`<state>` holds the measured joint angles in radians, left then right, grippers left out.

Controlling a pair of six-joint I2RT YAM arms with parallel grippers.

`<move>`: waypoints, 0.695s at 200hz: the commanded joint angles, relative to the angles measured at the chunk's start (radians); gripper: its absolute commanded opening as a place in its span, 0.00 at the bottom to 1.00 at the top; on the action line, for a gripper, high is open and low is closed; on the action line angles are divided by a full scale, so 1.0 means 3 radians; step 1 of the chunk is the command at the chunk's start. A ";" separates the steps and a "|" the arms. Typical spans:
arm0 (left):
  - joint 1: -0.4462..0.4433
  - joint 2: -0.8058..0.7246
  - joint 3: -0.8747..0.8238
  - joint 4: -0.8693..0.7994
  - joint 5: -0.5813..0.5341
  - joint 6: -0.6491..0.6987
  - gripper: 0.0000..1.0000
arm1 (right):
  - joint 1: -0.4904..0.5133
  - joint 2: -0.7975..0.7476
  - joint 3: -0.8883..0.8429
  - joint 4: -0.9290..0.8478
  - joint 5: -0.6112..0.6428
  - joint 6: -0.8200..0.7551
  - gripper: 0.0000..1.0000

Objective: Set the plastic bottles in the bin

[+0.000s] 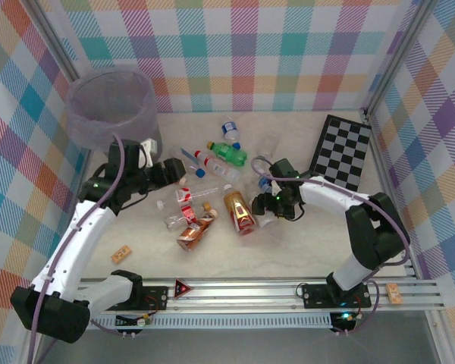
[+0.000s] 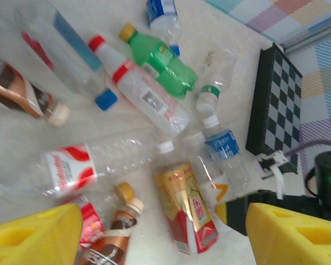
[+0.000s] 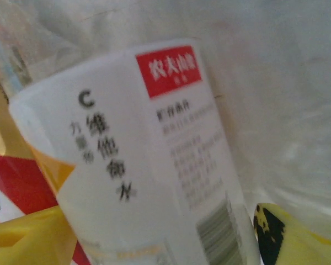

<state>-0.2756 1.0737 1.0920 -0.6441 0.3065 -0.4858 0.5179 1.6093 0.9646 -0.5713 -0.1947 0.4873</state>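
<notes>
Probably light, slick, crushable: this white-labelled bottle (image 3: 132,149), best held mid-label. My right fingers (image 3: 27,237) flank it, grip unclear; left fingers (image 2: 33,234) spread, empty.

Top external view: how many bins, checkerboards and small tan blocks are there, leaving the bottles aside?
bin: 1
checkerboard: 1
small tan blocks: 2
Total: 4

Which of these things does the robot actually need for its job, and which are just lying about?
Part of the job: plastic bottles, bin.
Just lying about: checkerboard, small tan block.
</notes>
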 commanded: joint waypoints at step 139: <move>-0.0579 0.0238 -0.0500 0.1435 0.0184 -0.1030 0.81 | 0.0023 -0.0590 0.0073 -0.0255 -0.0184 -0.0175 0.64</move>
<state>-0.4286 1.1385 0.9504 -0.3099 0.3218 -0.7555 0.5186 1.4918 0.9707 -0.6163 -0.2031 0.4763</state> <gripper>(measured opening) 0.794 0.649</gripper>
